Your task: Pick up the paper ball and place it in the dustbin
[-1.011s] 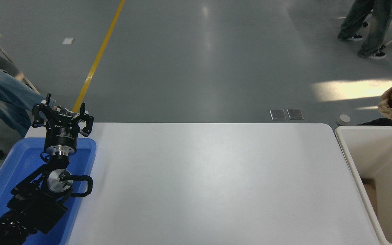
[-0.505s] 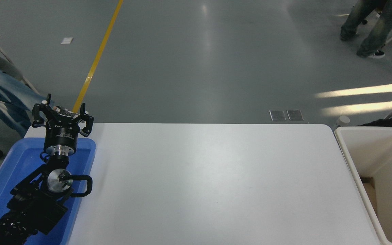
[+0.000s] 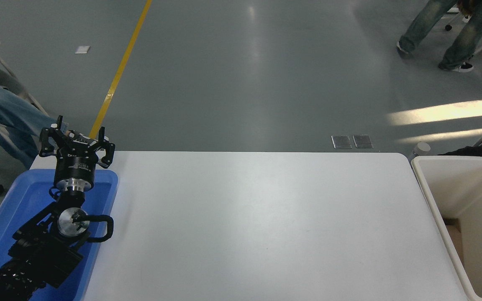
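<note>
We see our left tool (image 3: pixel 76 140) released, fingers spread, parked over the blue tray (image 3: pixel 23 196) at lower left, the bin (image 3: pixel 446 196) at right edge beside the desk (image 3: pixel 257 225), no ball showing.

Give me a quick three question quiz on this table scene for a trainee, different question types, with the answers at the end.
1. True or false: a paper ball lies on the white table.
2. The left gripper hangs over which? A: blue tray. B: yellow floor line. C: folding chair.
3. Fill in: the dustbin stands at the table's ___ end.

Key: 1 false; 2 A; 3 right.
</note>
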You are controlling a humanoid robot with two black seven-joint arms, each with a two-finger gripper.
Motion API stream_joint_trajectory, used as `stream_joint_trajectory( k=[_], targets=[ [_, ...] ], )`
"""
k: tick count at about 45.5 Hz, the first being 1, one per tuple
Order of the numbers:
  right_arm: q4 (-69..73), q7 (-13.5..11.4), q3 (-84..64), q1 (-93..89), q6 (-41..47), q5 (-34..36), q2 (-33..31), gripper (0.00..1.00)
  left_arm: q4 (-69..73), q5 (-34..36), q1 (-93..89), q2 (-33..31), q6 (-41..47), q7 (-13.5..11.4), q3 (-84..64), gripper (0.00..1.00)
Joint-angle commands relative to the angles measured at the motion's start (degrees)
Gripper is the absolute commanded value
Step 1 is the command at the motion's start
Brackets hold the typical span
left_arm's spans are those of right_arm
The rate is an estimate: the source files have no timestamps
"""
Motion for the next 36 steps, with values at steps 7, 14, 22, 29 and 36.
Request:
stream_joint_trajectory(
  k=[7, 14, 22, 29, 36],
  targets=[
    [-0.9, -0.4, 3.5, -4.3, -2.9, 2.1, 3.8, 0.04, 0.0, 0.0, 0.0, 0.0, 0.0, 0.0, 0.0, 0.99],
    [-0.6, -0.3, 3.3, -4.2, -4.3, 2.0, 3.9, 1.0, 0.0, 0.0, 0.0, 0.0, 0.0, 0.0, 0.0, 0.99],
    [-0.4, -0.3, 3.2, -3.3, -4.3, 1.8, 4.7, 1.0, 0.0, 0.0, 0.0, 0.0, 0.0, 0.0, 0.0, 0.99],
    [-0.3, -0.3, 2.1, -1.5, -4.1, 0.6, 4.6, 1.0, 0.0, 0.1, -0.1, 0.0, 0.0, 0.1, 0.0, 0.99],
    [4.5, -0.3, -4.2, 4.9, -4.0, -4.0, 2.8, 1.0, 0.0, 0.1, -0.1, 0.0, 0.0, 0.1, 0.0, 0.99]
  ],
)
